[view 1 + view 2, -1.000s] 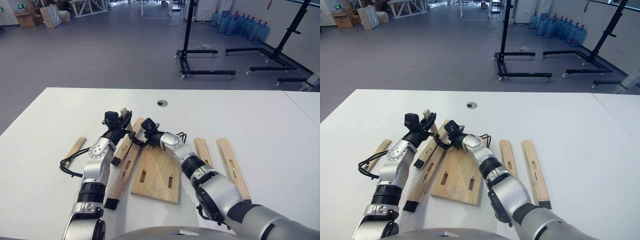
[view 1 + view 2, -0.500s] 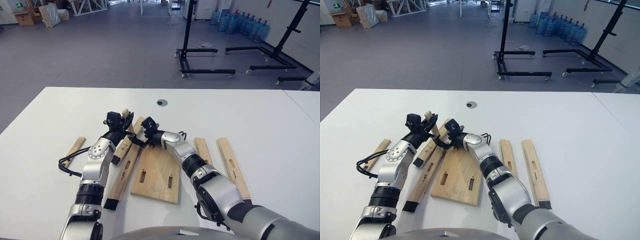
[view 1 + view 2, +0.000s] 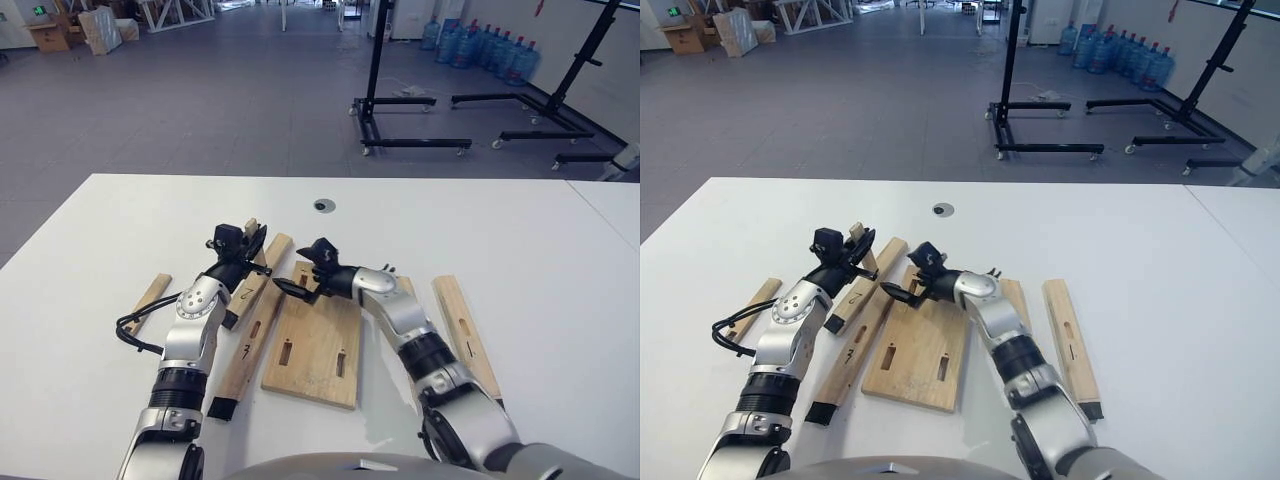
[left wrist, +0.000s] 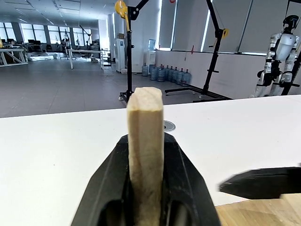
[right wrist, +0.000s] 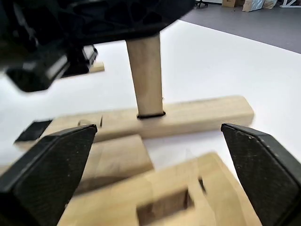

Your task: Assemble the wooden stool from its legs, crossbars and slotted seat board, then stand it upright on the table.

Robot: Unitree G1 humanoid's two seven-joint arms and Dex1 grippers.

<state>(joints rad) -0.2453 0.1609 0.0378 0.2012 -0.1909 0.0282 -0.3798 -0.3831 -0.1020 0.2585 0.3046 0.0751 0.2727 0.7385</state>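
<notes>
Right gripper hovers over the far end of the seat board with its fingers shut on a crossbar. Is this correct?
No. The right gripper hovers over the far end of the seat board, but its fingers are open and hold nothing; the right wrist view shows it.

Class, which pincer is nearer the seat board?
Right. The right pincer hangs open over the far corner of the seat board; the left pincer grips a crossbar to its left.

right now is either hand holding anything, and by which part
Left hand grips the short pale wooden crossbar near its free end; right hand is open, empty.
</notes>
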